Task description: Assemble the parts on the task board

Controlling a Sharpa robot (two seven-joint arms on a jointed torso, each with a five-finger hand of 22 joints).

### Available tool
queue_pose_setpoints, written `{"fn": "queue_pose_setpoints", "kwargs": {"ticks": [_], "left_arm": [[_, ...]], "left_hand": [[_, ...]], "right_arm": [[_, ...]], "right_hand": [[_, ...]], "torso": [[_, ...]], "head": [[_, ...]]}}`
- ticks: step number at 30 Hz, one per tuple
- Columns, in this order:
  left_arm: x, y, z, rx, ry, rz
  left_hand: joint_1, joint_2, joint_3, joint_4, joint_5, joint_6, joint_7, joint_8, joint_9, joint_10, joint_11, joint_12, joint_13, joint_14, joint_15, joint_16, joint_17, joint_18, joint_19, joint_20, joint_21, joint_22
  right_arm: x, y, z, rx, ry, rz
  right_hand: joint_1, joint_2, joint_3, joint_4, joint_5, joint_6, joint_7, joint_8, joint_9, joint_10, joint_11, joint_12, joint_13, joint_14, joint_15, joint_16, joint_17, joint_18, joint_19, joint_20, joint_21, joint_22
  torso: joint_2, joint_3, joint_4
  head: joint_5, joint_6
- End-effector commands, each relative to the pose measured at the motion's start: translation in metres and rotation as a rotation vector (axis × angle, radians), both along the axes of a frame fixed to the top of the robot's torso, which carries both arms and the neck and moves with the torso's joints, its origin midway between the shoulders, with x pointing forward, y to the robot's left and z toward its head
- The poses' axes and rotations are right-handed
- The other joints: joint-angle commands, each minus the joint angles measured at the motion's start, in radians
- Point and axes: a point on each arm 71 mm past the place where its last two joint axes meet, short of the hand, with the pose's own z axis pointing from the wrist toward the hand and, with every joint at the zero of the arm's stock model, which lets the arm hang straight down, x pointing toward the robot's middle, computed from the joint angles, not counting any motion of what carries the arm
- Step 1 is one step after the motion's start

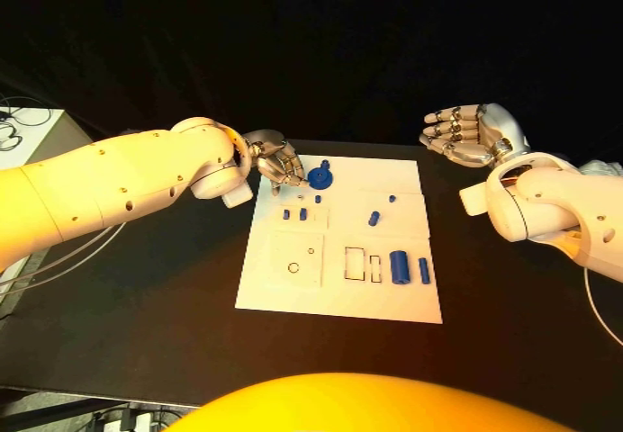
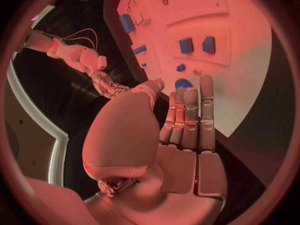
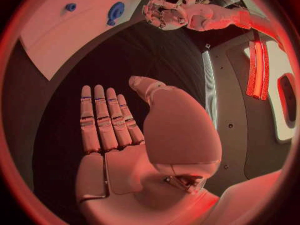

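White flat task board [image 1: 340,297], small blue parts [image 1: 402,268]

Left hand [image 1: 276,162] over task board [image 1: 340,297] corner; right hand [image 1: 473,133] beside it, empty

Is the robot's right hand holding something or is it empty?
Empty. The right hand has its fingers stretched out with nothing in them, over the black table.

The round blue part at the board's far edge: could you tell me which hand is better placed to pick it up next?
Probably the left hand: it hovers open right beside the round blue part on the task board. The right hand is open too, but off the board over bare table.
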Motion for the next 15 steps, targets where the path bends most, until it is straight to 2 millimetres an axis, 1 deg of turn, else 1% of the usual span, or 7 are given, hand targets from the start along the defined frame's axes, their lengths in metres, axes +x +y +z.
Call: {"fn": "queue_pose_setpoints", "kwargs": {"ticks": [1, 3, 7, 9, 11, 13, 15], "left_arm": [[-0.001, -0.013, 0.011, -0.063, -0.242, -0.096], [-0.004, -0.018, 0.009, -0.036, -0.313, -0.141], [-0.007, -0.029, 0.003, 0.031, -0.409, -0.213], [-0.007, -0.033, 0.000, 0.066, -0.439, -0.240], [-0.007, -0.037, -0.004, 0.111, -0.459, -0.267], [-0.007, -0.041, -0.008, 0.157, -0.471, -0.293], [-0.006, -0.044, -0.011, 0.189, -0.476, -0.310]], "left_hand": [[0.051, -0.027, 0.066, -0.020, 0.000, 0.000, 0.001, -0.017, -0.043, -0.014, 0.005, -0.038, -0.043, -0.041, 0.007, -0.019, -0.041, 0.012, -0.009, 0.004, -0.018, -0.010], [0.062, -0.048, 0.106, -0.037, -0.004, -0.007, 0.008, -0.033, -0.082, -0.043, 0.013, -0.091, -0.092, -0.052, 0.011, -0.010, -0.059, 0.011, -0.012, 0.008, -0.010, -0.002], [0.054, -0.068, 0.123, -0.050, -0.007, -0.013, 0.007, -0.044, -0.116, -0.064, 0.020, -0.138, -0.136, -0.063, 0.018, 0.000, -0.076, 0.011, -0.022, 0.013, 0.000, 0.008], [0.048, -0.074, 0.124, -0.054, -0.007, -0.018, 0.004, -0.053, -0.132, -0.072, 0.024, -0.149, -0.149, -0.065, 0.021, 0.006, -0.082, 0.012, -0.025, 0.016, 0.003, 0.010], [0.047, -0.077, 0.125, -0.058, -0.008, -0.010, 0.002, -0.055, -0.142, -0.071, 0.024, -0.154, -0.158, -0.064, 0.022, 0.012, -0.086, 0.012, -0.025, 0.017, 0.006, 0.013], [0.042, -0.080, 0.124, -0.061, -0.010, -0.002, -0.001, -0.059, -0.154, -0.071, 0.025, -0.162, -0.167, -0.064, 0.024, 0.018, -0.091, 0.013, -0.026, 0.018, 0.009, 0.015], [0.037, -0.083, 0.122, -0.065, -0.010, 0.012, -0.006, -0.063, -0.168, -0.068, 0.026, -0.170, -0.180, -0.060, 0.024, 0.030, -0.096, 0.013, -0.025, 0.020, 0.013, 0.018]], "right_arm": [[0.000, 0.000, 0.000, -0.001, -0.005, 0.015], [0.000, 0.000, 0.000, -0.001, -0.004, 0.016], [0.000, 0.001, 0.000, -0.001, -0.002, 0.019], [0.000, 0.001, 0.000, -0.001, -0.001, 0.021], [0.000, 0.002, -0.001, 0.000, 0.001, 0.023], [0.000, 0.002, -0.001, 0.000, 0.002, 0.025], [0.000, 0.003, -0.001, 0.000, 0.003, 0.026]], "right_hand": [[-0.010, 0.002, -0.003, -0.003, 0.006, -0.005, 0.050, -0.003, -0.001, 0.001, 0.005, -0.004, -0.001, -0.004, 0.003, -0.005, -0.001, 0.005, -0.006, -0.002, -0.002, -0.001], [-0.009, 0.003, -0.003, -0.004, 0.006, -0.005, 0.049, -0.003, -0.001, 0.002, 0.005, -0.004, 0.000, -0.004, 0.003, -0.005, -0.002, 0.005, -0.007, -0.002, -0.002, -0.001], [-0.009, 0.003, -0.003, -0.004, 0.006, -0.005, 0.049, -0.003, -0.001, 0.002, 0.005, -0.004, 0.000, -0.004, 0.003, -0.005, -0.002, 0.005, -0.007, -0.002, -0.002, -0.001], [-0.009, 0.003, -0.003, -0.004, 0.006, -0.005, 0.049, -0.003, -0.001, 0.002, 0.005, -0.004, 0.000, -0.004, 0.003, -0.005, -0.002, 0.005, -0.007, -0.002, -0.002, -0.001], [-0.009, 0.003, -0.003, -0.004, 0.006, -0.005, 0.049, -0.003, -0.001, 0.002, 0.005, -0.004, 0.000, -0.004, 0.003, -0.005, -0.002, 0.005, -0.007, -0.002, -0.002, -0.001], [-0.009, 0.003, -0.003, -0.004, 0.006, -0.005, 0.049, -0.003, -0.001, 0.002, 0.005, -0.004, 0.000, -0.004, 0.003, -0.005, -0.002, 0.005, -0.007, -0.002, -0.002, -0.001], [-0.009, 0.003, -0.003, -0.004, 0.006, -0.005, 0.049, -0.003, -0.001, 0.002, 0.005, -0.004, 0.000, -0.004, 0.003, -0.005, -0.002, 0.005, -0.007, -0.002, -0.002, -0.001]], "torso": [[0.000, -0.0007, 0.0013], [0.000, -0.0007, 0.0008], [0.001, -0.0006, -0.0016], [0.001, -0.0002, -0.0023], [0.002, 0.0003, -0.0026], [0.002, 0.0001, -0.0035], [0.003, -0.0002, -0.0038]], "head": [[-0.004, 0.009], [-0.006, 0.011], [-0.007, 0.018], [-0.007, 0.019], [-0.008, 0.021], [-0.008, 0.020], [-0.009, 0.023]]}}
